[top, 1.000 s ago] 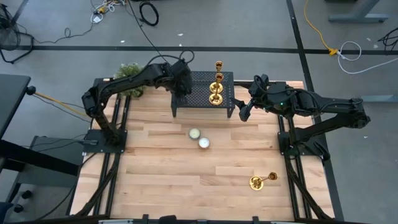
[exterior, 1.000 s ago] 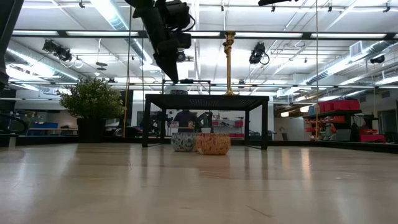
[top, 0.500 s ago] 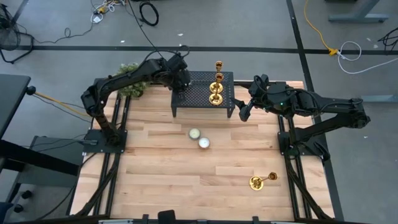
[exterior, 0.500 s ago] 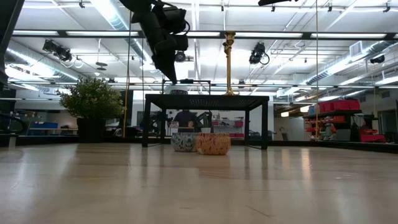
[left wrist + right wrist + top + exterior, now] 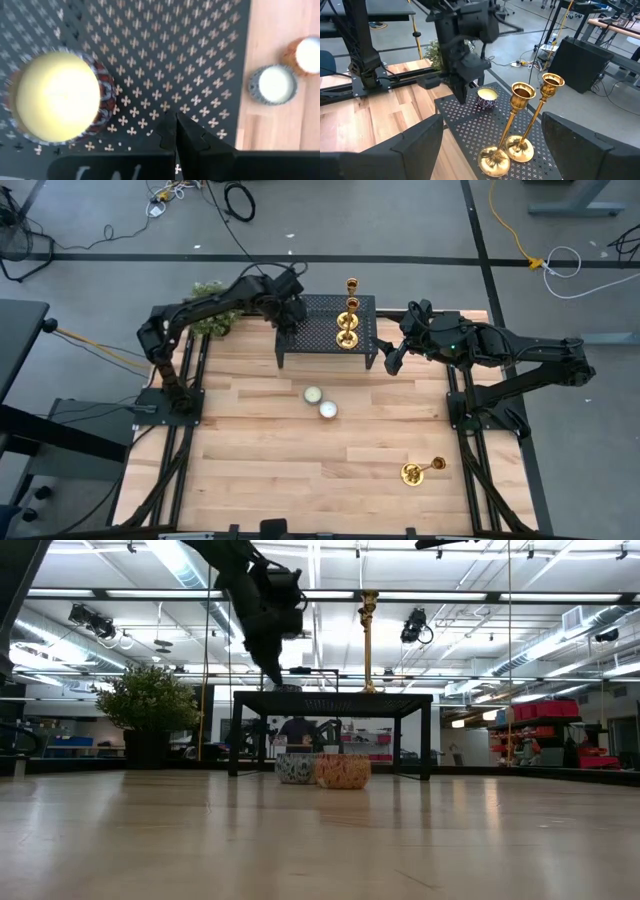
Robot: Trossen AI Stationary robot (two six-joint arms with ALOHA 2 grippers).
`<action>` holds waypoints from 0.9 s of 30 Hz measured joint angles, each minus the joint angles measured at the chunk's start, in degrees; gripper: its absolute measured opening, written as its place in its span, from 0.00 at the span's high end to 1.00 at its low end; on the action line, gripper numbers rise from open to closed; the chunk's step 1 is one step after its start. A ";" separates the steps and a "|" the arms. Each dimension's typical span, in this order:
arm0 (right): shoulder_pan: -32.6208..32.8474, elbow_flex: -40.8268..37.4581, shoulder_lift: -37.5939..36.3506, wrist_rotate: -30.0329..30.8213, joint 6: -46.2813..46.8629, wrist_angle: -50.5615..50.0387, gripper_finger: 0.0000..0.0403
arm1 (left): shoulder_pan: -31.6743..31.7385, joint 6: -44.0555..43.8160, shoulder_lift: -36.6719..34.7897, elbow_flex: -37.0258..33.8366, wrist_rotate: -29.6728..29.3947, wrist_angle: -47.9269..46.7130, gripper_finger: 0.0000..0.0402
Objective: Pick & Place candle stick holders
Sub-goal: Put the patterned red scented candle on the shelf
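Note:
Two gold candle stick holders (image 5: 348, 330) (image 5: 512, 125) stand upright on their round bases on a black perforated stand (image 5: 318, 340) at the table's far middle. A third candle stick holder (image 5: 422, 471) stands upright on the wood near the right front. My left gripper (image 5: 175, 132) hangs shut, pointing steeply down, just over the stand's left part beside a candle cup (image 5: 57, 97); nothing is between its fingers. My right gripper (image 5: 393, 360) waits open beyond the stand's right end, facing the two holders on it.
Two candle cups (image 5: 313, 394) (image 5: 328, 409) sit on the wood in front of the stand. A small plant (image 5: 210, 295) stands at the far left corner. The near half of the wooden table (image 5: 280, 470) is bare apart from the third holder.
My left gripper has sunk a little toward the stand's top and shifted slightly toward the far edge, its wrist turning as it went. The candle stick holders and cups have stayed where they were.

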 joint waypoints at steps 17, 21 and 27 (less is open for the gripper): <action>0.00 0.02 0.00 1.95 0.24 0.04 0.16 | 0.19 -0.04 0.45 0.00 -6.51 6.12 1.00; 0.00 0.02 0.00 1.99 0.24 0.04 0.16 | 0.22 -0.06 0.45 0.00 -8.56 8.05 1.00; 0.00 0.02 0.00 3.48 0.26 0.07 0.16 | 0.44 -0.08 0.45 0.02 -10.85 8.66 1.00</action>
